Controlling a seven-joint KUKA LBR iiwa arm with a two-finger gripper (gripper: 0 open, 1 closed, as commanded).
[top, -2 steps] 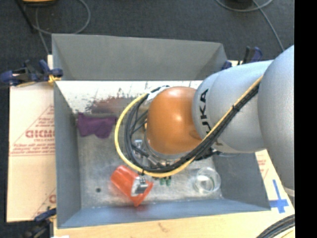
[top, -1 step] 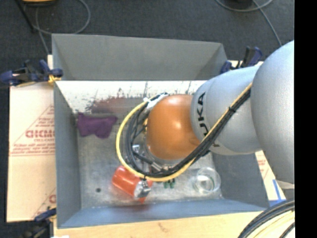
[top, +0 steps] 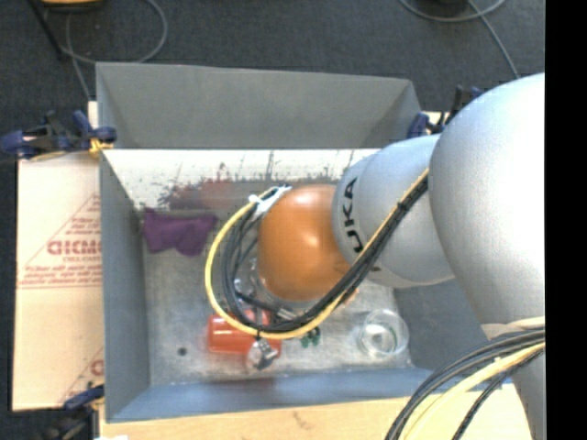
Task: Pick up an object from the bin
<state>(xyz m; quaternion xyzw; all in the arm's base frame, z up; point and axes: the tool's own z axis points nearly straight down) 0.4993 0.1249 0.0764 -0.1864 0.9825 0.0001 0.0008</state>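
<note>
One orange-red blocky thing (top: 223, 335) is lying on the floor of the bin (top: 124, 273), close to the near wall and a little left of the middle, its long axis seemingly running left to right. The tool (top: 262, 353) is sitting at that thing's right end, touching it or nearly so. Most of the tool is hiding under the wrist's orange cover (top: 298, 241), so I cannot tell whether it is apart, together or gripping anything. The block is lying to the tool's left, so a grasp is probably calling for a small leftward shift. Small green bits (top: 312, 338) are lying just right of the tool, and a clear cup (top: 381, 334) is resting further right. A purple lump (top: 174, 231) is lying well apart, far left. The arm (top: 459, 209) is reaching in from the right and bending steeply down, with cables (top: 220, 255) looping round the wrist.
</note>
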